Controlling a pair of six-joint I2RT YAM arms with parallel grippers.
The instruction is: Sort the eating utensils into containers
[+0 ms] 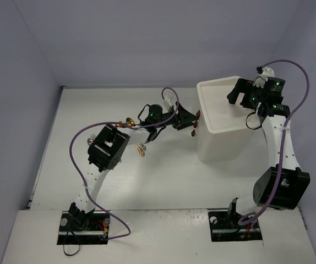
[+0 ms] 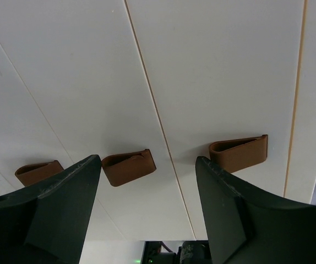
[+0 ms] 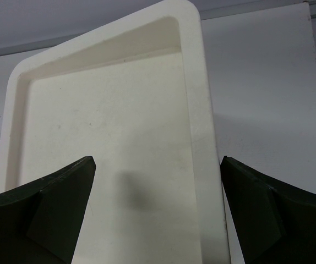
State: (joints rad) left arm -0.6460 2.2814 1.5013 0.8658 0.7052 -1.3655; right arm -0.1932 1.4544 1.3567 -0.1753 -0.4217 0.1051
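The containers are drawers in a tall white unit [image 1: 222, 126]; all look shut, each front carrying a small brown handle [image 2: 127, 166]. My left gripper [image 1: 186, 120] [image 2: 147, 158] is open, facing those fronts a short way off, with one handle between its fingers and another handle [image 2: 239, 152] just past the right finger. My right gripper [image 1: 236, 97] [image 3: 158, 158] hangs open above the unit's recessed white top [image 3: 108, 126], holding nothing. Gold eating utensils [image 1: 141, 148] lie on the table, mostly hidden under my left arm; another gold piece [image 1: 129, 122] peeks out beside it.
A third brown handle [image 2: 37, 172] shows at the left of the left wrist view. The unit stands at the right middle of the white table [image 1: 163, 181]. Grey walls close in the table at the back and left. Purple cables loop off both arms.
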